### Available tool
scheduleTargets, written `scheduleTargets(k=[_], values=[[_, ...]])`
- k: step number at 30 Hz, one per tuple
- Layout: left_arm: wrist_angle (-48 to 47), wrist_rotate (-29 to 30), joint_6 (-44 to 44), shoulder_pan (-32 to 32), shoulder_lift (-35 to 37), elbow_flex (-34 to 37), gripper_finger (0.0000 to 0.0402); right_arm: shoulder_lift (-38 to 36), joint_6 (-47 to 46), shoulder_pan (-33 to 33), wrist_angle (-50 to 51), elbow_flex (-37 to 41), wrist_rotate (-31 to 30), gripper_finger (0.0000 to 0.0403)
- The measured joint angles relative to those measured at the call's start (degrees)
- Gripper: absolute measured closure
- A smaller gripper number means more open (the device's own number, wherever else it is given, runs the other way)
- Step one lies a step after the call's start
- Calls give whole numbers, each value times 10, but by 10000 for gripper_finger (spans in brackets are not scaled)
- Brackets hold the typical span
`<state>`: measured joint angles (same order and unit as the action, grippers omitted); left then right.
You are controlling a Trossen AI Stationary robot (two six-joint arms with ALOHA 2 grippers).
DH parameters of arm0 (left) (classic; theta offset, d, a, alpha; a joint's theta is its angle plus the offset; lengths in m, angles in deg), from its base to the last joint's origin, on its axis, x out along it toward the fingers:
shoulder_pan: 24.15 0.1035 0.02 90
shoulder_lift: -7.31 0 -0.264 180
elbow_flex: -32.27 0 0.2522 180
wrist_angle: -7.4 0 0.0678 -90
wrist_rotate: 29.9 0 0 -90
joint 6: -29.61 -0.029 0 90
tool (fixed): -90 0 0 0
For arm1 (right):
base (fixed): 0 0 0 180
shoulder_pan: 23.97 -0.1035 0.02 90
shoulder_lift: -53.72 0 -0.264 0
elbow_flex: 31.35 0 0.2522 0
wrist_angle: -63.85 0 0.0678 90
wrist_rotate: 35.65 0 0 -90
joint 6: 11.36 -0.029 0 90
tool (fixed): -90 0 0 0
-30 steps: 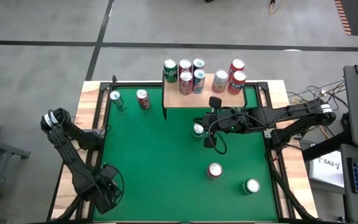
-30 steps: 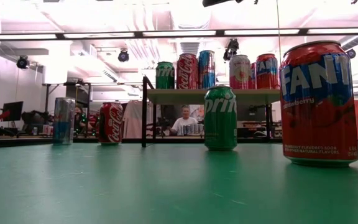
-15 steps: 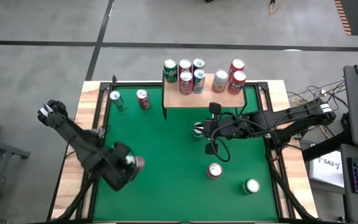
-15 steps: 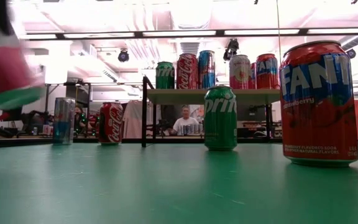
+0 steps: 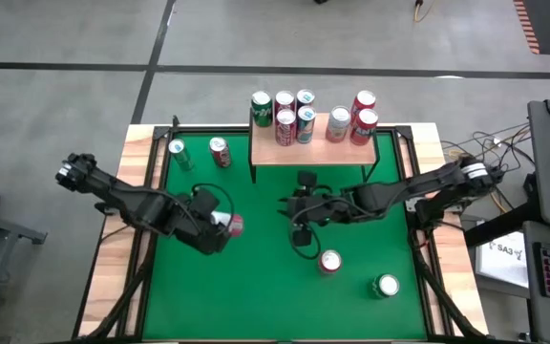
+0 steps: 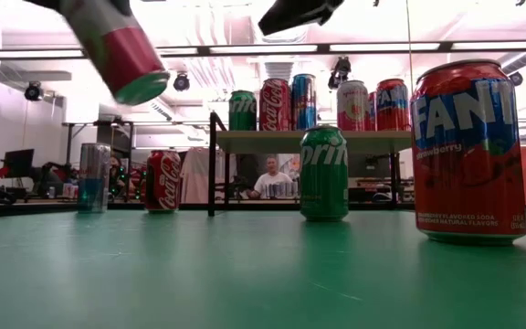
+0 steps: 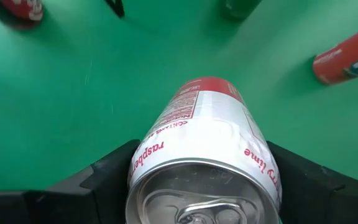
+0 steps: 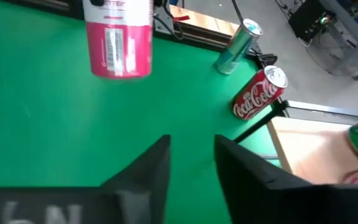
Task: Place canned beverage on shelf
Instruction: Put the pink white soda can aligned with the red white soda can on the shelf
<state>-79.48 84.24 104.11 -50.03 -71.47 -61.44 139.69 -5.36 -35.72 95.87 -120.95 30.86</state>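
Left end effector (image 5: 220, 224) grips raspberry-lime can (image 7: 207, 146), aloft, well short of shelf (image 5: 313, 151).

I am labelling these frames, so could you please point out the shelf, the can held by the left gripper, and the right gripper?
shelf (image 5: 327, 151): high view, bare front strip of its wooden top.
raspberry lime can (image 7: 207, 146): left wrist view, white side wall.
right gripper (image 8: 191, 163): right wrist view, gap between its fingertips.

The shelf (image 5: 314, 151) carries seven cans crowded along its back edge, leaving its front strip bare. On the green table (image 5: 256, 296), the left half lies open apart from two cans (image 5: 199, 153) in the far-left corner. The right arm (image 5: 390, 196) stretches across the approach just before the shelf, and two more cans (image 5: 356, 272) stand near the front right.
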Motion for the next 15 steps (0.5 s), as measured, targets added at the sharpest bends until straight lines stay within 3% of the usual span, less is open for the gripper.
scheduleTargets(k=[8,15], values=[[1,22,-56,23,-11,-36,119,70,-19,0,-50,-47,30,142],[9,43,-97,29,-13,-51,119,125,-22,0,-55,-104,29,64]])
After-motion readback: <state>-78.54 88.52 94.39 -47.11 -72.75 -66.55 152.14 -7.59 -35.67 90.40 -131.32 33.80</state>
